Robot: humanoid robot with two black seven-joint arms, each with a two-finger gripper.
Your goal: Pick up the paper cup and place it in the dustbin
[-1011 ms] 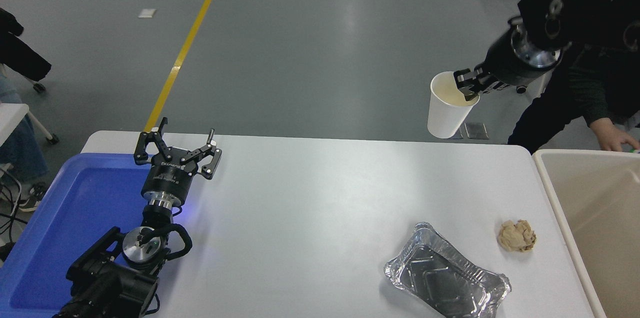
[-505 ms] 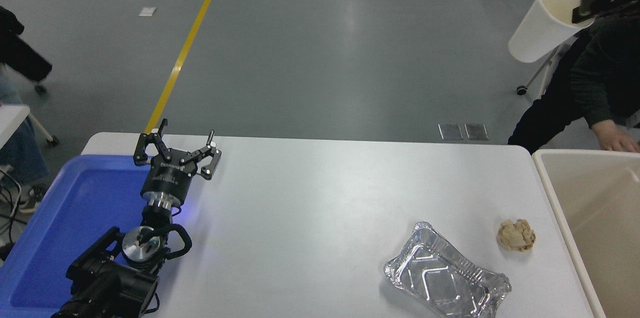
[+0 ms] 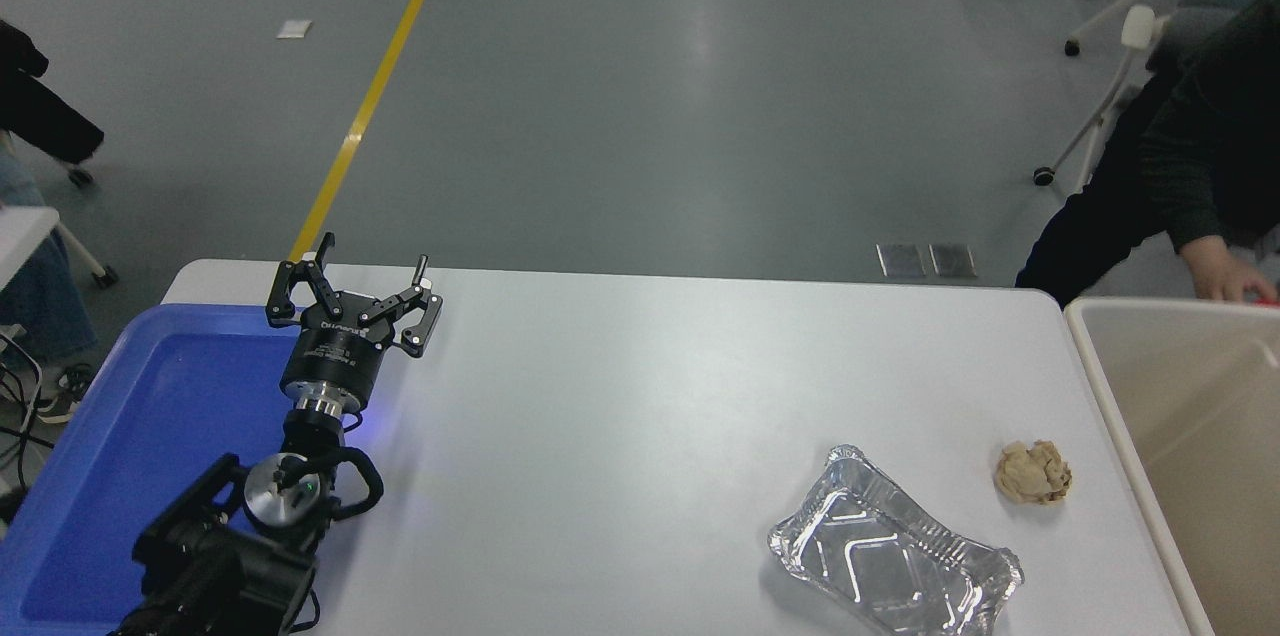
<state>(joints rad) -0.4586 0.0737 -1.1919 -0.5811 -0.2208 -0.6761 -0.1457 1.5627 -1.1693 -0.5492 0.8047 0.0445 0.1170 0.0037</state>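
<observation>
The paper cup is out of view, and so is my right gripper. The dustbin (image 3: 1100,366), a beige bin with a thick pale rim, stands off the table's right edge, and the part of its inside that shows holds nothing. My left gripper (image 3: 352,288) is parked at the table's far left beside the blue tray, its fingers spread open and holding nothing.
A crinkled foil tray (image 3: 893,557) lies at the front right of the white table (image 3: 640,436), with a crumpled tan paper ball (image 3: 1033,472) beside it near the dustbin. A blue tray (image 3: 130,436) fills the left end. A person's hand (image 3: 1222,278) rests at the dustbin's far rim.
My right gripper carried the paper cup up and to the right, from above the table's far edge to the top right corner, then out of the picture. The left arm stayed still.
</observation>
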